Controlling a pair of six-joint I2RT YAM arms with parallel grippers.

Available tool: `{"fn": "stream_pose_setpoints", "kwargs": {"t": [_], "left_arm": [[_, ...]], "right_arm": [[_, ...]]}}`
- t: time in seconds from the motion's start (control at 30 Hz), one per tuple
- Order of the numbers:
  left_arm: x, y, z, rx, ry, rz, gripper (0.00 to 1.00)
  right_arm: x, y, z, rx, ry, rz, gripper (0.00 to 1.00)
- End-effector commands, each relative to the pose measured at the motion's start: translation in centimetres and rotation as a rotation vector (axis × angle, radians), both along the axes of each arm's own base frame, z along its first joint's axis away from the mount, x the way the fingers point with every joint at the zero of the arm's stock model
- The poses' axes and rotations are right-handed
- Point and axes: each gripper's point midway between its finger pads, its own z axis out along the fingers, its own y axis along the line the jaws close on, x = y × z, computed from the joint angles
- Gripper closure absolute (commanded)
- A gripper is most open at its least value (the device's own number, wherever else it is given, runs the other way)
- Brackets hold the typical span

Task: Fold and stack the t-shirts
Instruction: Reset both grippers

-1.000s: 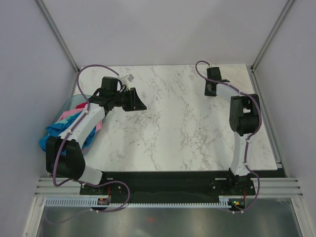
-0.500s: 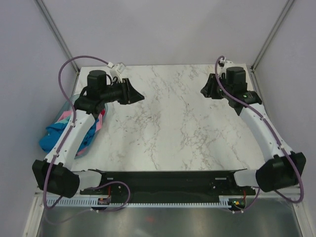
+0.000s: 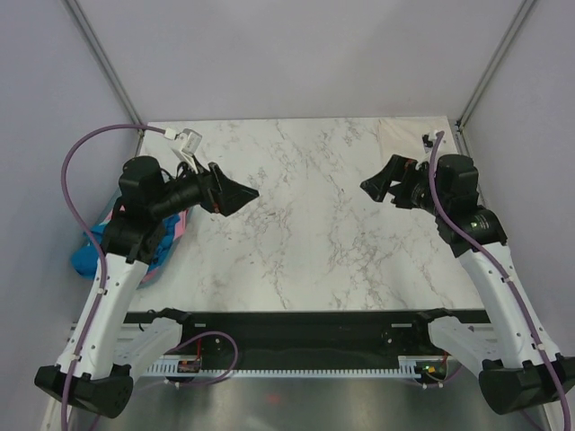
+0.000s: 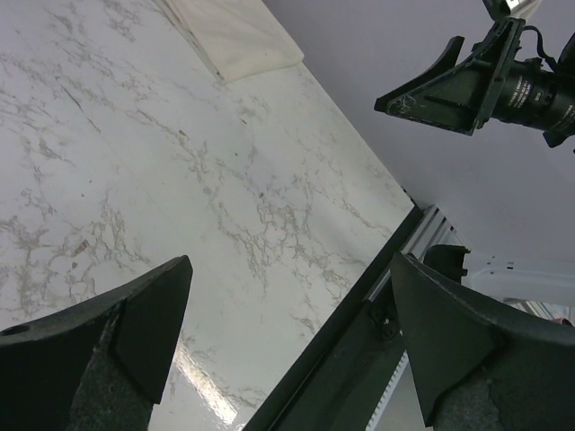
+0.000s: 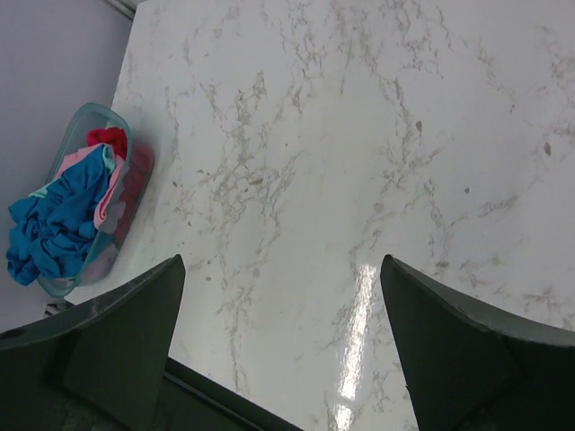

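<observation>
Both arms have swung wider since a sec ago, bases now out at the near corners, elbows up; 2 claws face off across the surface (image 3: 305,238). Left claw (image 3: 238,193) wide, empty. Right claw (image 3: 375,182) wide, empty. 1 cream shirt (image 4: 238,36) folded at far-right corner; blue shirt (image 5: 54,220), pink shirt (image 5: 103,193), red shirt (image 5: 108,139) bunched in 1 basket (image 5: 128,144) off left edge.

We see white link shells and black joint housings on the left arm (image 3: 108,296) and right arm (image 3: 503,287), a purple cable (image 3: 72,166) looping along each, and black wedge-shaped fingers (image 4: 126,346) at the tips
</observation>
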Motion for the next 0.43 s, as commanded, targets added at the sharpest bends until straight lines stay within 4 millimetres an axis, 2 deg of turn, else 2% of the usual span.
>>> {"fn": "stream_pose_setpoints", "kwargs": {"t": [0.0,0.13,0.4], "left_arm": [[-0.1,-0.2,-1.6,-0.014,0.075,-0.005,0.00],[0.2,0.2,-2.7,0.015,0.095,0.024,0.00],[-0.1,0.7,-2.2,0.036,0.066,0.043,0.00]], "right_arm": [[-1.3,0.1,-0.7,0.048,0.042,-0.015,0.02],[-1.4,-1.7,-1.3,-0.019,0.009,-0.088,0.02],[-1.7,-2.4,1.0,-0.051,-0.066,-0.100,0.02]]}}
